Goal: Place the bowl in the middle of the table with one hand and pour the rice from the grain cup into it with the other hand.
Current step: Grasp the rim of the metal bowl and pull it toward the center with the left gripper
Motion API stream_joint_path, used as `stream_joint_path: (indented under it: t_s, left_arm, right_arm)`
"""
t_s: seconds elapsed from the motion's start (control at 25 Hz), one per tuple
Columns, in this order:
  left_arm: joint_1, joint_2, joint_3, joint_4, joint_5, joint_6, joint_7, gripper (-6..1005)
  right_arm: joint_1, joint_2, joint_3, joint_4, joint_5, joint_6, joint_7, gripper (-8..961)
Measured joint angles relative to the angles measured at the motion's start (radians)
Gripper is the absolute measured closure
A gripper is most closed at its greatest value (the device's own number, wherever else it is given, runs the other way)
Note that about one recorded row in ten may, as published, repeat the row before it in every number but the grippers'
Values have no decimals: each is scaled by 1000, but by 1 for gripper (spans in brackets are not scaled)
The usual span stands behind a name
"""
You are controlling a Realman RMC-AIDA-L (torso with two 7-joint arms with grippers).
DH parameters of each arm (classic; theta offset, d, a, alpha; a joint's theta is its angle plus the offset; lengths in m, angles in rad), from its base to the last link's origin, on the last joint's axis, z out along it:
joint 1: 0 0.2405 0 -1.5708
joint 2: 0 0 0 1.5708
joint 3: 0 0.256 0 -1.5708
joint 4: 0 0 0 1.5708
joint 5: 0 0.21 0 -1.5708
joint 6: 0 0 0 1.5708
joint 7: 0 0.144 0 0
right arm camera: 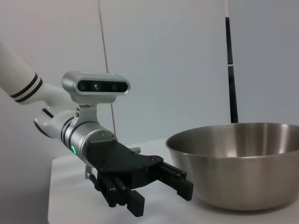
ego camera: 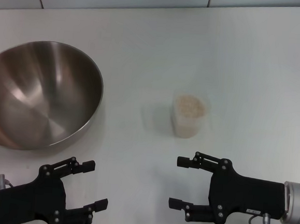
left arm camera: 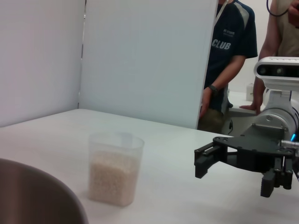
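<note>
The steel bowl (ego camera: 37,93) stands empty on the white table (ego camera: 236,67) at the left; it also shows in the left wrist view (left arm camera: 37,196) and the right wrist view (right arm camera: 243,163). The clear grain cup (ego camera: 189,115) stands upright right of the table's middle, about half full of rice (ego camera: 190,106); the left wrist view shows the cup (left arm camera: 115,168) too. My left gripper (ego camera: 91,185) is open and empty, near the front edge below the bowl. My right gripper (ego camera: 180,182) is open and empty, in front of the cup, apart from it.
White panels (left arm camera: 140,56) stand along the table's far side. Two people (left arm camera: 229,60) stand beyond the table's end, behind my right arm.
</note>
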Motion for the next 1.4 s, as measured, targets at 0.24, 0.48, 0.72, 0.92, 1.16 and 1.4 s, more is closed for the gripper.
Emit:
stream_joint_path:
  t_s: [0.24, 0.48, 0.72, 0.92, 1.16, 1.4]
  left_arm:
    - [1, -1, 0, 0, 2, 0, 0, 193]
    - [0, 0, -21, 5, -3, 68, 3, 201]
    - [9, -6, -305, 60, -18, 232, -71, 210]
    - [-5, -11, -497, 269, -33, 77, -413, 217]
    - [-7, -8, -447, 537, -9, -228, -776, 232]
    - [-11, -3, -329, 656, 125, -352, -945, 248]
  right_arm:
    - [1, 1, 0, 0, -1, 0, 0, 129]
    - [1, 1, 2, 0, -2, 0, 0, 133]
    - [2, 1, 2, 0, -2, 5, 0, 137]
    - [1, 1, 2, -3, -3, 7, 0, 141]
    - [8, 1, 2, -8, -4, 8, 7, 145]
    - [10, 1, 2, -15, -4, 8, 9, 149]
